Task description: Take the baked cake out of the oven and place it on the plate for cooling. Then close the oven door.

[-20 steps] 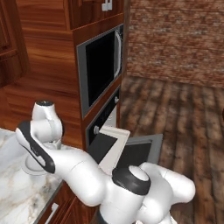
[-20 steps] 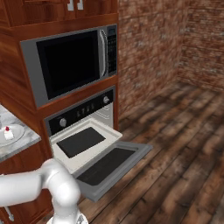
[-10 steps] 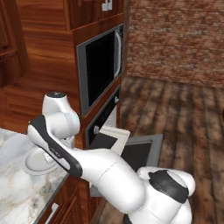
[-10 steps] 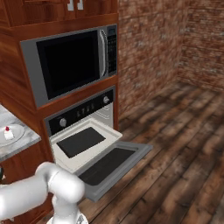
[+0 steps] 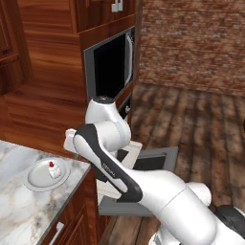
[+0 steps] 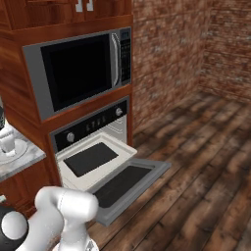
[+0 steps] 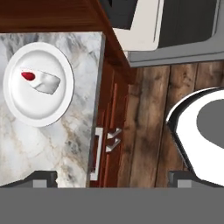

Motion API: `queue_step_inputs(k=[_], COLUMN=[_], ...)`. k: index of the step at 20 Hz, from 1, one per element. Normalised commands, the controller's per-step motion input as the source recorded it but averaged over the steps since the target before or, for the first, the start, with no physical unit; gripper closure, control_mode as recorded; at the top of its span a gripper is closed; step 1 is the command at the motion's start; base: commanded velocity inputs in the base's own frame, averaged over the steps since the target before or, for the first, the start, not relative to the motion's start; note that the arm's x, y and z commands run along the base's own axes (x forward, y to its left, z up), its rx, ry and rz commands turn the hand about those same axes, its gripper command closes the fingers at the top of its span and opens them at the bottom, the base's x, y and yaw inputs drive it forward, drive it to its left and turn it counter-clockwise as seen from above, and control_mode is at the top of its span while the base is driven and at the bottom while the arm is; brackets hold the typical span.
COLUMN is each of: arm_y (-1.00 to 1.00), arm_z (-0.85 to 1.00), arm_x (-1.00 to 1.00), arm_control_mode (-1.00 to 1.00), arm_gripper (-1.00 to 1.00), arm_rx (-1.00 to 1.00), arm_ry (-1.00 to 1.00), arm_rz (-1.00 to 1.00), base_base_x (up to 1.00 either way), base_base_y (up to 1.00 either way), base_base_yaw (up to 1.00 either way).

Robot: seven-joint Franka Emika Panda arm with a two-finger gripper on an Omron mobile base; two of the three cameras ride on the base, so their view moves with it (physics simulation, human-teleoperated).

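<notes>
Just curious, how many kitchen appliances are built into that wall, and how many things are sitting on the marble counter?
Appliances: 2, the microwave and the oven with its oven door dropped open.
Counter items: 2, the plate and the baked cake on it.
Total: 4

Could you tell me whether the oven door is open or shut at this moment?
Open: the oven door hangs dropped down flat, baring the pale tray pulled out of the oven.

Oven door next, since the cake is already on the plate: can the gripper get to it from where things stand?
Probably yes. The oven door hangs open and flat with only the pulled-out tray jutting over its inner part, though the arm must swing over from the counter side.
</notes>
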Motion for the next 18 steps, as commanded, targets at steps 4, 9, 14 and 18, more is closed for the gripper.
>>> queue_step_inputs(k=[4, 9, 14, 18], arm_y=[-1.0, -1.0, -1.0, -1.0], arm_z=[0.01, 0.0, 0.0, 0.0], arm_x=[0.02, 0.25, 0.38, 0.46], arm_control_mode=[-1.0, -1.0, -1.0, -1.0], arm_gripper=[-1.0, -1.0, -1.0, -1.0], arm_rx=[0.01, 0.0, 0.0, 0.0], arm_ry=[-0.05, -0.04, -0.03, 0.0], arm_rz=[-0.01, -0.04, -0.04, -0.02], base_base_x=[0.0, 0.0, 0.0, 0.0], base_base_y=[0.0, 0.0, 0.0, 0.0], base_base_yaw=[0.0, 0.0, 0.0, 0.0])
